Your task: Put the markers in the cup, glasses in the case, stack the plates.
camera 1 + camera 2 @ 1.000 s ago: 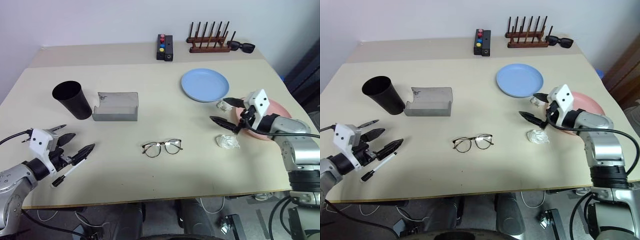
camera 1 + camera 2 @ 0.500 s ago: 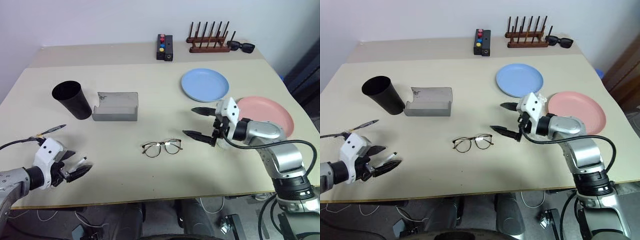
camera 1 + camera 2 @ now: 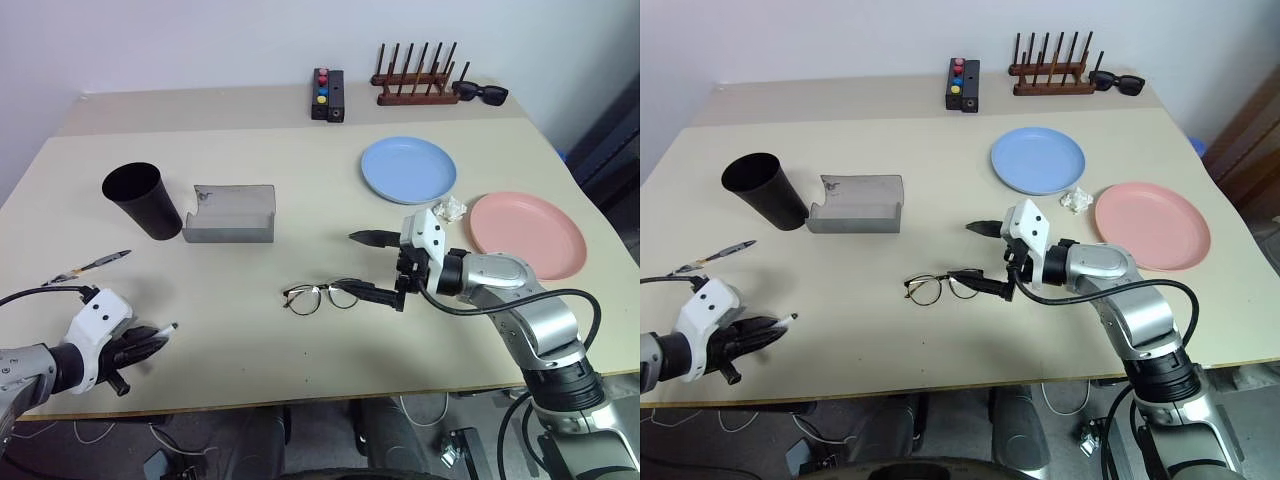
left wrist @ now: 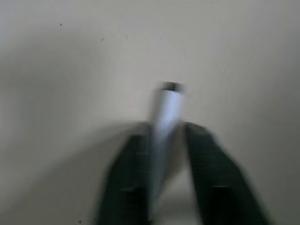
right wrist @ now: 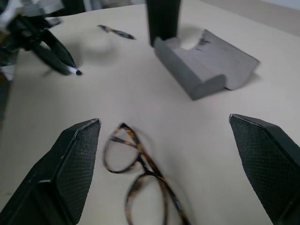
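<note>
The left gripper (image 3: 150, 340) was clamped on a marker (image 3: 160, 331) at the table's (image 3: 250, 360) near edge, while the right gripper (image 3: 372, 268) hung wide open and empty beside the glasses (image 3: 322, 296).

One marker (image 3: 160, 331) is held near the bench's front left edge. Black cup (image 3: 141, 199) stands beside open grey case (image 3: 230, 214). Glasses (image 3: 320, 295) lie centre. Blue plate (image 3: 408, 169) and pink plate (image 3: 527, 234) lie apart, unstacked.
</note>
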### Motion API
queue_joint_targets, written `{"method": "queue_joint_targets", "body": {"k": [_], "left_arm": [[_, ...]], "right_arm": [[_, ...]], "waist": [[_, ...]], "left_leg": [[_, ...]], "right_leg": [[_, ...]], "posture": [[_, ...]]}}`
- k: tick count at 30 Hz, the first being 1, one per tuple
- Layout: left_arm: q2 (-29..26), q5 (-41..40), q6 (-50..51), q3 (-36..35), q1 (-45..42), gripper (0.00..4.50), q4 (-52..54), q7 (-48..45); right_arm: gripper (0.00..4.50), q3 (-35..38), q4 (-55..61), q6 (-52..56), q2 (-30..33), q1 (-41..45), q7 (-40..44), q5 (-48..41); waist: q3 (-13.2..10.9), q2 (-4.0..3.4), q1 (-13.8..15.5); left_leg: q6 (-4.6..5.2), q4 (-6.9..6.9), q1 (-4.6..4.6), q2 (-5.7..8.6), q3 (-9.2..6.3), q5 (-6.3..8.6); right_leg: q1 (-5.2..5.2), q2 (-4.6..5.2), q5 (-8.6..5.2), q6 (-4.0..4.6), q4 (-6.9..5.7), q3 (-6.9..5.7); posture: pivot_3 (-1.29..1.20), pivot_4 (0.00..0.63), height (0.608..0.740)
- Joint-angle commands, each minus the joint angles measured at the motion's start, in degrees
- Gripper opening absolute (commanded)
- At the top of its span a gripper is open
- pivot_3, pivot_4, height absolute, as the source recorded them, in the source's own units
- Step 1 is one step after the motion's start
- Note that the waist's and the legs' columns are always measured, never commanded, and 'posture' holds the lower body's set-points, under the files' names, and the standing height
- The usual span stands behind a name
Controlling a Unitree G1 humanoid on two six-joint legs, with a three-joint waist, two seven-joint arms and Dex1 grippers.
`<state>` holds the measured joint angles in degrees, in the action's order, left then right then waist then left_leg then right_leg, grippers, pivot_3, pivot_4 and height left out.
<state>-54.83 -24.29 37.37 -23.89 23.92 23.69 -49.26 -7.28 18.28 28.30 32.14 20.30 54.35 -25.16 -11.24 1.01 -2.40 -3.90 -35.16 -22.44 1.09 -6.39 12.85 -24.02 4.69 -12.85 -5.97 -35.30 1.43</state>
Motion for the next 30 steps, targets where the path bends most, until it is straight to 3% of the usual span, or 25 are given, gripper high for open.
{"method": "queue_joint_targets", "body": {"k": [1, 8, 20, 24, 30], "left_arm": [[0.31, 0.2, 0.8, 0.14, 0.72, 0.07, 0.67, -0.65], [1.51, -0.33, -1.16, -3.03, -1.09, 0.07, 1.48, 0.21], [11.96, -13.46, -2.6, -12.24, -19.84, 0.07, 7.97, 10.09], [15.35, -10.1, -7.34, -12.17, -29.95, 0.07, 4.98, 19.65], [19.55, 2.74, -16.84, -6.8, -41.15, 0.07, -3.68, 32.73]], "right_arm": [[4.5, -0.96, 2.73, -0.5, -0.44, 0.94, 0.63, -0.83], [4.5, -3.2, 2.59, -1.24, -1.76, 1.39, 0.47, -0.39], [4.5, -7.04, -5.16, -7.58, -10.22, 7.09, -0.19, 3.12], [4.5, -7.55, -8.26, -9.7, -12.47, 8.73, -0.12, 4.32], [4.5, -8.72, -11.12, -12.17, -15.7, 10.31, 0.29, 5.15]], "waist": [[0.0, -0.01, 0.0], [0.0, -0.01, 0.03], [0.02, 0.07, -0.01], [0.03, 0.09, 0.18], [0.04, 0.11, 0.17]], "left_leg": [[0.0, 0.0, 0.0, 0.0, 0.0, 0.0], [0.0, 0.0, 0.0, 0.0, 0.0, 0.0], [-0.01, 0.0, -0.03, -0.01, -0.03, 0.0], [-0.02, -0.08, 0.02, 0.0, -0.05, -0.01], [-0.03, -0.1, 0.04, 0.03, -0.06, -0.02]], "right_leg": [[0.0, 0.0, -0.01, -0.02, 0.0, 0.0], [0.0, 0.0, -0.02, -0.03, 0.0, 0.0], [-0.03, -0.04, 0.08, 0.05, -0.06, -0.03], [0.0, -0.05, 0.08, 0.04, -0.18, -0.02], [0.05, -0.06, 0.22, -0.2, -0.18, -0.02]], "posture": [[0.0, 0.15, 0.74], [0.0, 0.15, 0.74], [0.0, 0.15, 0.74], [0.0, 0.15, 0.74], [0.0, 0.15, 0.74]]}}
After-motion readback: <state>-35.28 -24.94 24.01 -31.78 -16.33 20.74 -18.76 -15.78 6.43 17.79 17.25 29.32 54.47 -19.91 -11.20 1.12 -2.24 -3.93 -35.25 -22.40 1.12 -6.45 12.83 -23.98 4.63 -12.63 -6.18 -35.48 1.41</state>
